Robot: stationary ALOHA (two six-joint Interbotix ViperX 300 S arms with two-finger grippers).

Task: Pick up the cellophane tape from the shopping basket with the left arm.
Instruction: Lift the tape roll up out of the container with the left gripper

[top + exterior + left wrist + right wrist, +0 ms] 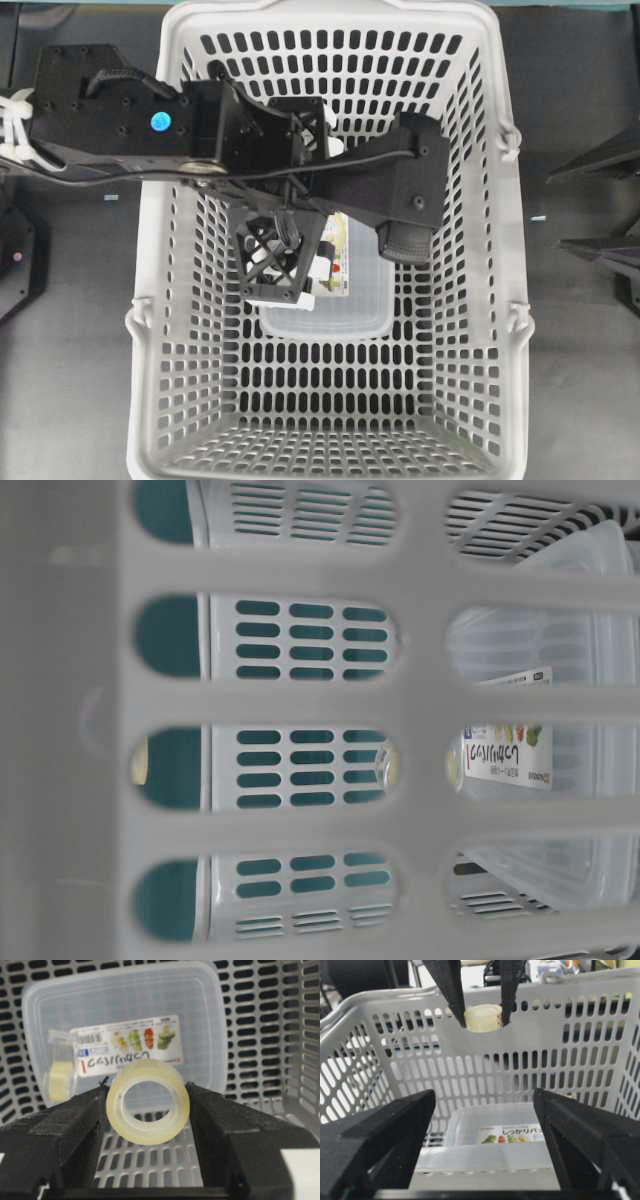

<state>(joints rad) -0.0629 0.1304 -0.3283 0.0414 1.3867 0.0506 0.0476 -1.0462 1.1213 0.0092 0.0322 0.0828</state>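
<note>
My left gripper point(148, 1105) is shut on the cellophane tape point(148, 1101), a bare pale yellow roll pinched by its sides between the two black fingers. In the right wrist view the roll point(482, 1017) hangs in the left gripper point(482, 1021) at about rim height, in front of the far wall of the light grey shopping basket point(385, 1050). From overhead the left arm reaches in over the basket point(150, 420) and its gripper point(280, 285) hides the roll. My right gripper point(484, 1097) is open and empty, outside the basket's right side point(556, 210).
A translucent rectangular container point(200, 1005) with a printed label point(150, 1042) lies on the basket floor under the left gripper. It also shows in the right wrist view point(470, 1125) and from overhead point(370, 310). A small clear dispenser point(59, 1072) holding a yellow roll sits at the container's left end.
</note>
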